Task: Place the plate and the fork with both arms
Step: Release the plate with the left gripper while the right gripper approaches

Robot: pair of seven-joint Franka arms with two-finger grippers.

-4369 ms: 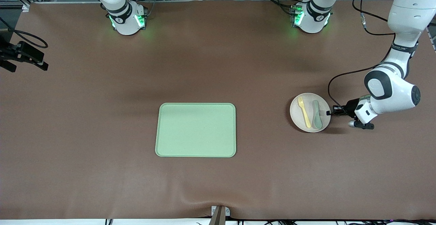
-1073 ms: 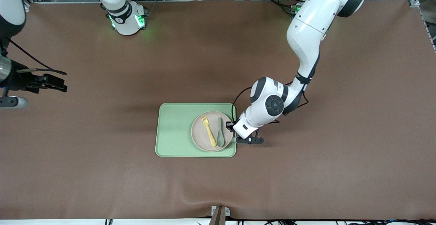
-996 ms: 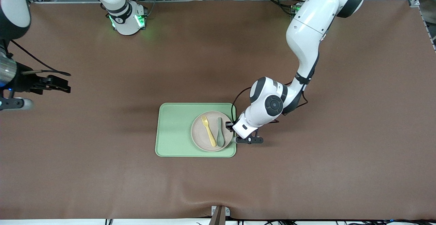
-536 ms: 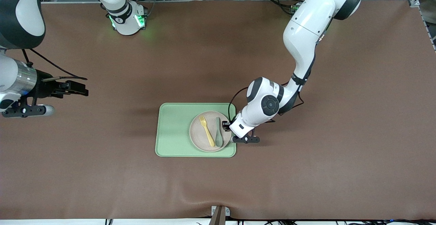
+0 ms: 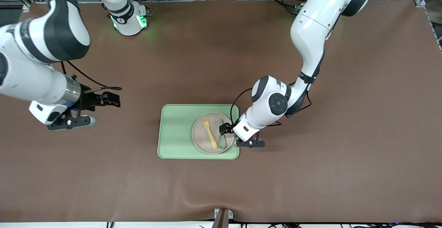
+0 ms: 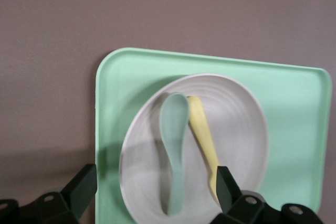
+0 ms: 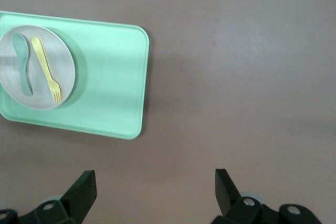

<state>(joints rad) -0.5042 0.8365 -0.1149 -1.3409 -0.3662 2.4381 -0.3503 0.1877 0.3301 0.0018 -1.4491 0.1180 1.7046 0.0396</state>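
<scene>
Two utensils on the plate [image 5: 206,136]: fork [image 5: 210,132] and grey-green spoon [image 5: 221,139] side by side. Plate sits on the green tray [image 5: 176,131], in the tray half toward the left arm's end of the table. Left gripper [image 5: 224,129] is over the plate's rim at that same end, fingers [image 6: 227,187] spread, clamped on nothing. Right gripper [image 5: 111,99] hangs over bare table, well apart from the tray toward the right arm's end, fingers [image 7: 224,188] spread, empty.

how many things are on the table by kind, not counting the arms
tray: 1
plate: 1
fork: 1
spoon: 1
total: 4
</scene>
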